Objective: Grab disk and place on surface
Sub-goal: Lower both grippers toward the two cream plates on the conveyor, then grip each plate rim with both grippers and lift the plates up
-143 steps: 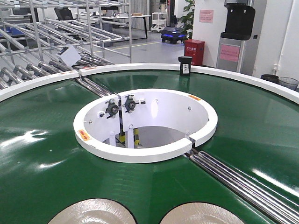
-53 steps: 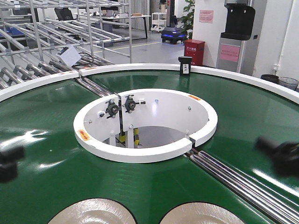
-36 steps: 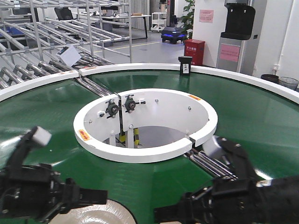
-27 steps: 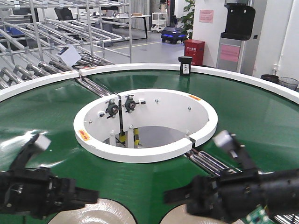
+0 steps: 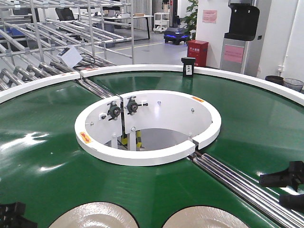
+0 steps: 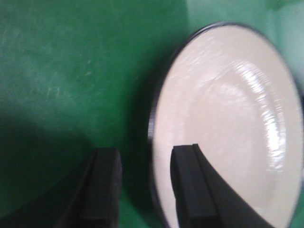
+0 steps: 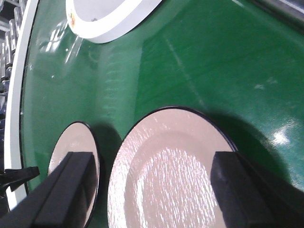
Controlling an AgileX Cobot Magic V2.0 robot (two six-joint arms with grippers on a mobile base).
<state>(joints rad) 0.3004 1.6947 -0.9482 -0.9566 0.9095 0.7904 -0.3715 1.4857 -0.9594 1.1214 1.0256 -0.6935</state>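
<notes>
Left arm (image 5: 12, 216) and right arm (image 5: 285, 183) back at the edges, jaws wide (wrist views: left jaws astride disk (image 6: 228, 128) rim).

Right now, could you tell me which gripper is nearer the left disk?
Left. The left gripper, open, straddles the rim of the left disk in its wrist view. The right gripper is spread open at the right disk, farther off.

This looks like a factory hall. A big green belt (image 5: 47, 142) goes round in a ring. Behind it stand metal racks (image 5: 47, 28) with rollers and a small blue cart (image 5: 176, 34).
</notes>
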